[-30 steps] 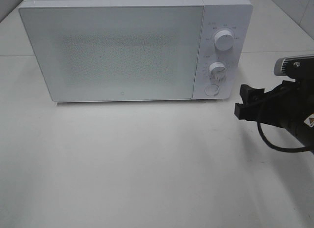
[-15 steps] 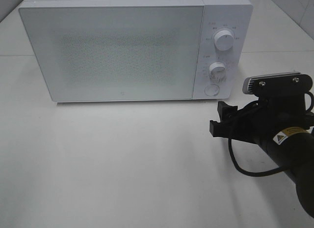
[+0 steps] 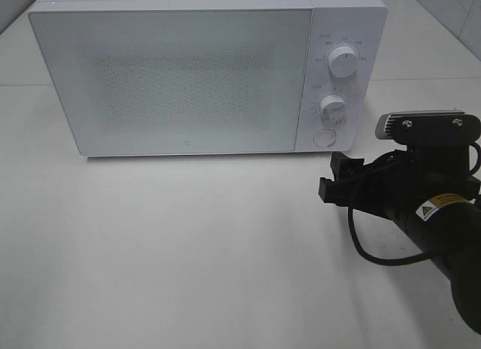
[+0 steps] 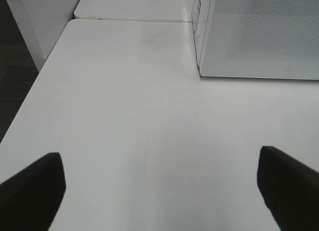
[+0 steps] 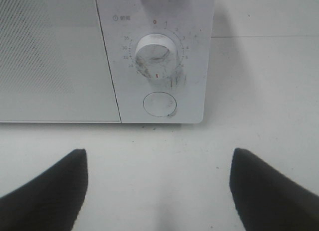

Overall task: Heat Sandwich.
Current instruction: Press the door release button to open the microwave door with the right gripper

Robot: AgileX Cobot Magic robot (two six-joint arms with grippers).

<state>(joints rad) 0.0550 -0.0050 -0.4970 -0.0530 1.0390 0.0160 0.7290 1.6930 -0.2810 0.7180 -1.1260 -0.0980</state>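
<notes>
The sandwich is out of view in every frame. The white microwave (image 3: pixel 180 78) stands at the back of the table with its door shut. My right gripper (image 3: pixel 334 176) hovers open just in front of the microwave's lower right corner, nothing between its fingers. In the right wrist view the gripper (image 5: pixel 158 156) faces the control panel, with the round door button (image 5: pixel 159 104) and the timer knob (image 5: pixel 156 51) straight ahead. My left gripper (image 4: pixel 158 159) is open and empty over bare table, left of the microwave (image 4: pixel 259 37); the exterior high view does not show it.
The control panel carries an upper knob (image 3: pixel 344 62), a lower knob (image 3: pixel 331 107) and a round button (image 3: pixel 324 138). White table (image 3: pixel 188 251) spreads in front of the microwave. The table's left edge (image 4: pixel 30 91) drops off to a dark floor.
My right arm has come in from the right edge toward the microwave's control panel, then crept slightly closer. The jaws have stayed open. The microwave has not changed.
</notes>
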